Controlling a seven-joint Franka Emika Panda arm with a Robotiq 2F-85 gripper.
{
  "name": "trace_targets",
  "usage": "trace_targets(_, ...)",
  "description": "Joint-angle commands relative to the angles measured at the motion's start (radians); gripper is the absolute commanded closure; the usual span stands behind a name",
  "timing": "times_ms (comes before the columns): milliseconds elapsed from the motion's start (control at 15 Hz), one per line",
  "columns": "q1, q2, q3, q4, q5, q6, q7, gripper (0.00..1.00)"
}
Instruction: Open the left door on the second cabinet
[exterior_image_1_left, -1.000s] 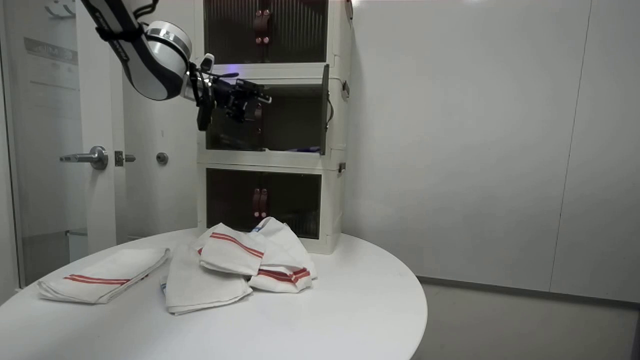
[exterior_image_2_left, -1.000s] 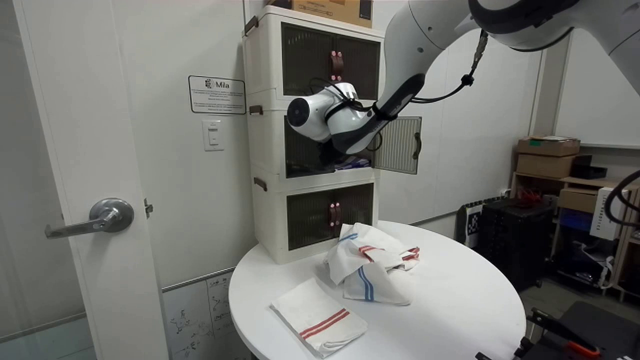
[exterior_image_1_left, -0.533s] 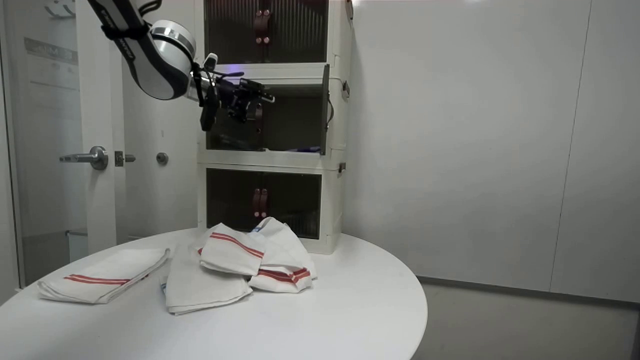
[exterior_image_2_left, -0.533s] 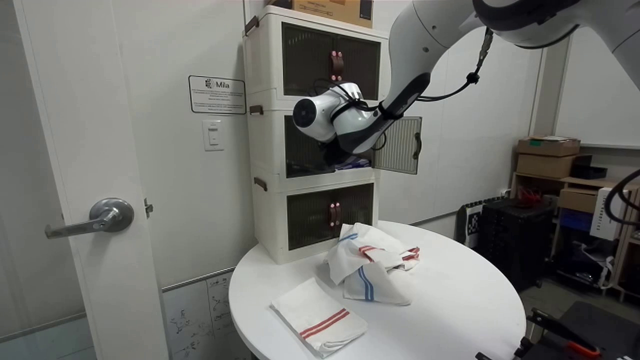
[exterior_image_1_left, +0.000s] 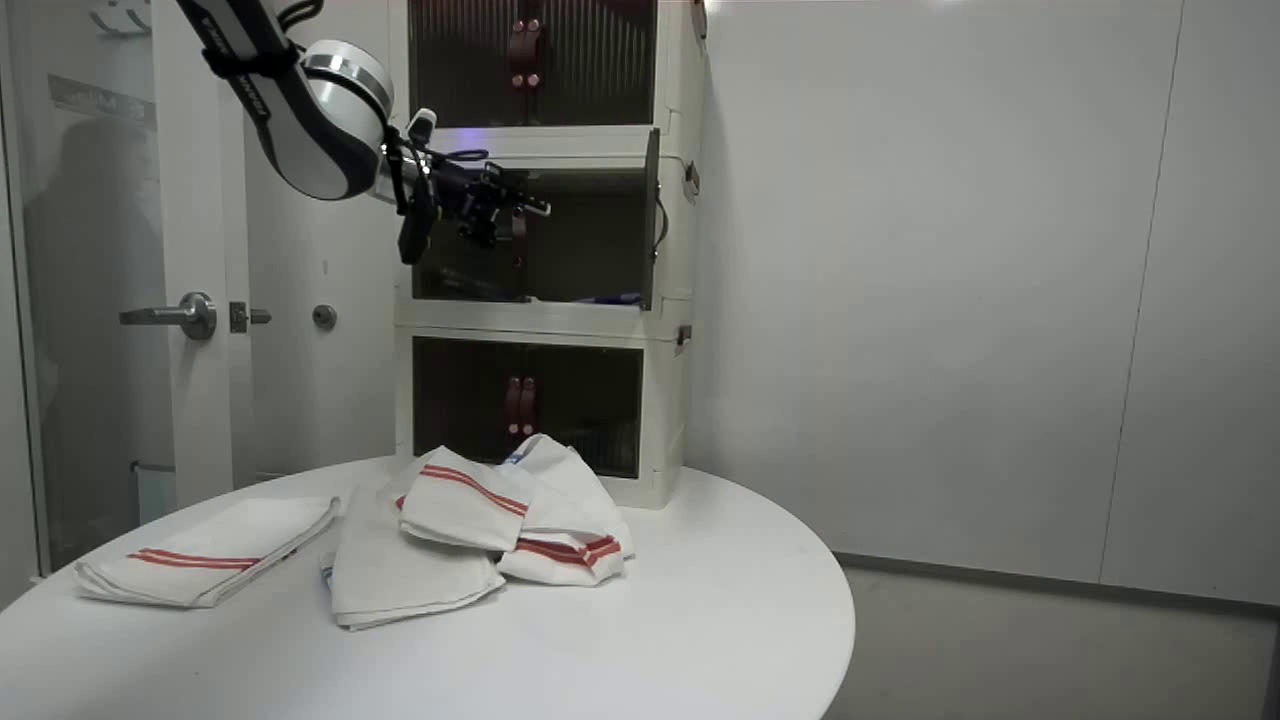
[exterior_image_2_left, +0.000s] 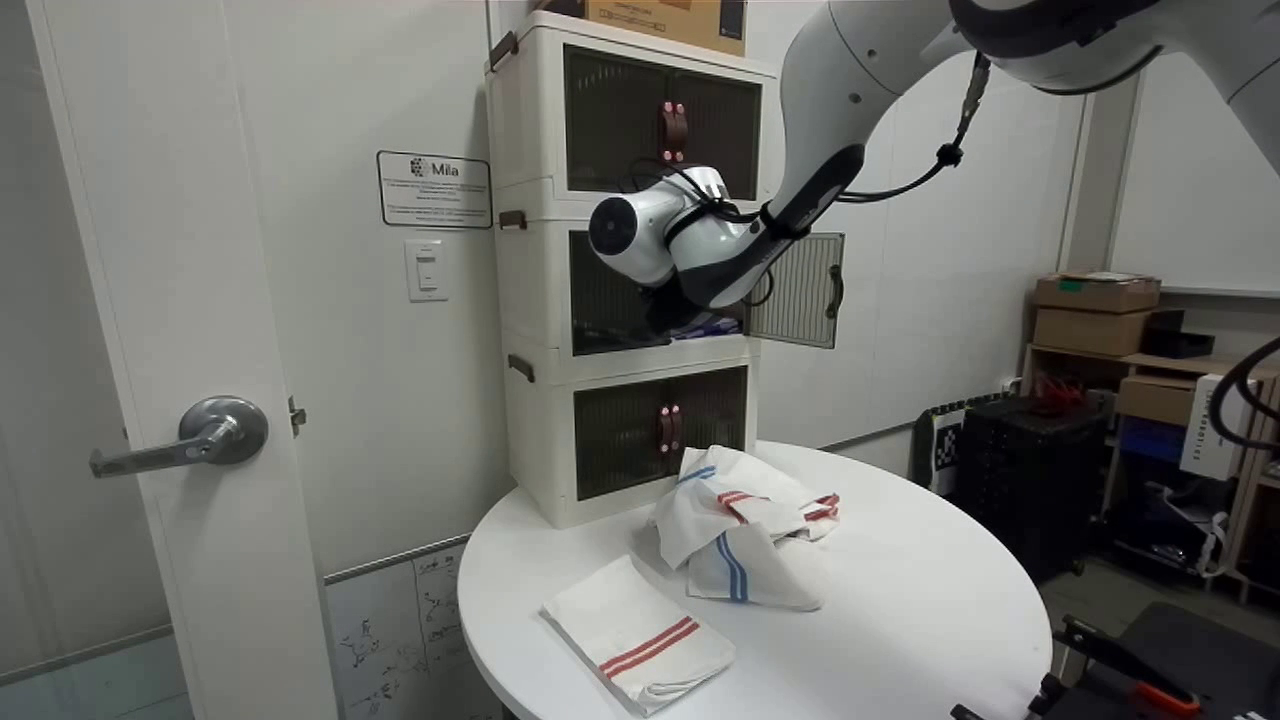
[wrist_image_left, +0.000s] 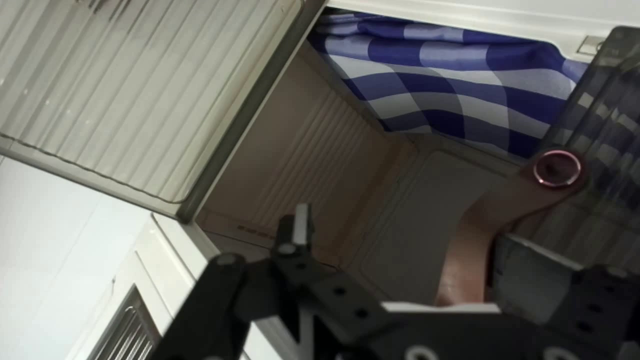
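1. The left door (wrist_image_left: 607, 125), in the wrist view, is a dark see-through pane with a red-brown strap handle (wrist_image_left: 500, 215). The gripper (wrist_image_left: 407, 235) has its jaws apart with the strap between them: one finger is just beside it, the other well clear. Whether a finger touches the strap I cannot tell. The right door (wrist_image_left: 150, 85) is swung outward, and a checked cloth (wrist_image_left: 445, 75) lies inside.
2. In an exterior view, the second cabinet (exterior_image_1_left: 600, 318) sits in the middle of three. Its left door fills the left half, closed, with the gripper in front. On the white table (exterior_image_1_left: 720, 640), a folded towel (exterior_image_1_left: 205, 555) lies left of a heap of striped towels (exterior_image_1_left: 465, 520).
3. In an exterior view, the arm (exterior_image_2_left: 835, 110) hides most of the gripper; its jaws cannot be made out.
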Motion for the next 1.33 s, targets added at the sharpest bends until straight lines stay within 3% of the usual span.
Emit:
trace_targets(0,-0.03,-0.016,-0.006,-0.023,-0.011,0.013,0.034,0.55)
trace_targets(333,-0.026,-0.021,0.0,-0.029,-0.014,0.039,0.038,0.91)
trace_targets(467,-0.026,-0.023,0.0,-0.033,-0.015,0.056,0.041,0.96)
trace_targets(1267,-0.037,-0.104,0.03,-0.131,0.054,0.166,0.02,0.93)
